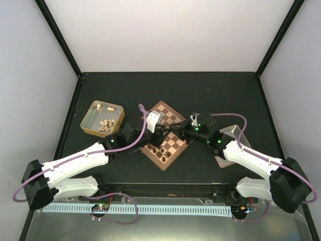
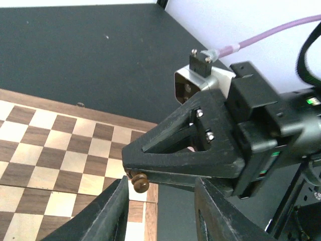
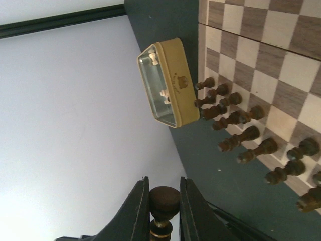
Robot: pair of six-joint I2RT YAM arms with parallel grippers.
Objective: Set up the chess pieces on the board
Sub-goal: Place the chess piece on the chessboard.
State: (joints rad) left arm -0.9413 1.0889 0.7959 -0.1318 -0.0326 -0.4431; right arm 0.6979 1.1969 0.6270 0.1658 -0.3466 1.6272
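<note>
Over the right side of the board (image 1: 169,114), my right hand (image 3: 164,188) pinches one dark brown piece (image 3: 164,201) narrowly. The piece's long axis runs along the fingers, with its rounded head at the tips. Other chess pieces (image 3: 241,135) stand in rows along the board's lower-left edge. My left hand (image 2: 163,206) hangs wide and holds nothing, just beside that piece. I judge the left hand should take it from the right hand and place it.
</note>
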